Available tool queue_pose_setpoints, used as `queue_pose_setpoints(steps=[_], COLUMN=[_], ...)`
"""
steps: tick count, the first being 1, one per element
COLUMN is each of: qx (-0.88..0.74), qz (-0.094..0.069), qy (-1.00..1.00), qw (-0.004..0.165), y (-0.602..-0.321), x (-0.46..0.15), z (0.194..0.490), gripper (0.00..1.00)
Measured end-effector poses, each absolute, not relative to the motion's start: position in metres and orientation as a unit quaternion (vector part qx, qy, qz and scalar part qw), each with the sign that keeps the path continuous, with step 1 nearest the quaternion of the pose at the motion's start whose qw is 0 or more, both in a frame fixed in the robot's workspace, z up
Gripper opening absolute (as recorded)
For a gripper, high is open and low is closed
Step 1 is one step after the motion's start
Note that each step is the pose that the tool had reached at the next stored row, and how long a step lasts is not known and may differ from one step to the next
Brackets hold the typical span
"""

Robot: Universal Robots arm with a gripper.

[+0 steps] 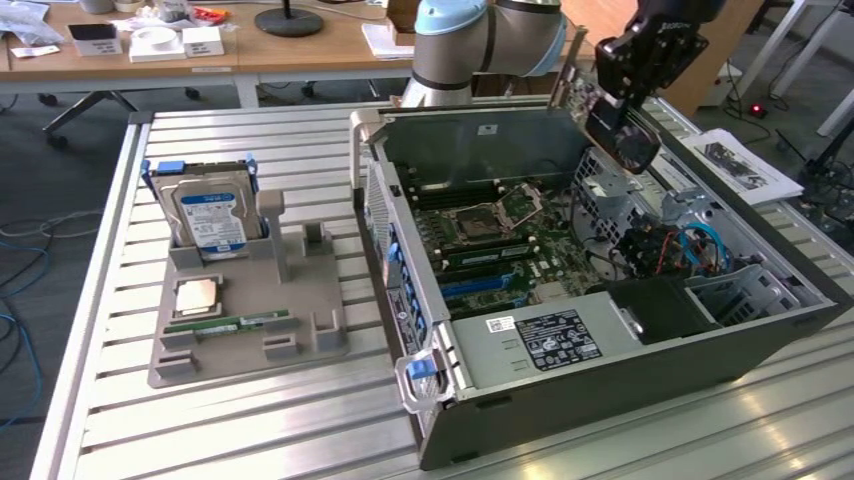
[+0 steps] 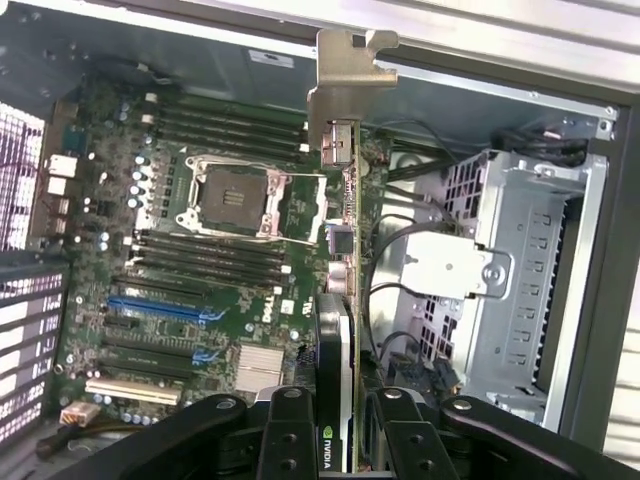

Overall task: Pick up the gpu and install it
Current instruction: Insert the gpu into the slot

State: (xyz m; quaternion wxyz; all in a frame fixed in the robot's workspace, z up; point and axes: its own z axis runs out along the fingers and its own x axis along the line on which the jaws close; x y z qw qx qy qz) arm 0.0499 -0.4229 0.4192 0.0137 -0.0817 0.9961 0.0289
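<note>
Item: gpu (image 1: 623, 135), clamped edge-on in gripper (image 1: 641, 70), bracket (image 2: 345, 85) at far end, poised above open computer case (image 1: 601, 385) at its one o'clock; edge faces motherboard (image 1: 494, 235), apparently for slot seating.

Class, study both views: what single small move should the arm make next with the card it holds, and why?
Probably carry the gpu sideways, keeping its height, toward the blue slots on the motherboard. The fingers are shut on the gpu, which hangs above the open case near the drive cage, not over those slots, so lowering it here would likely miss them.
</note>
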Motion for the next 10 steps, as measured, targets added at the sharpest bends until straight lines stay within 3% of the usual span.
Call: queue_pose_setpoints(steps=[10], qx=[-0.140], qz=[0.030], qy=[0.990], qw=[0.012], y=[-0.4229], x=[0.0498], z=[0.4190], gripper=[0.27])
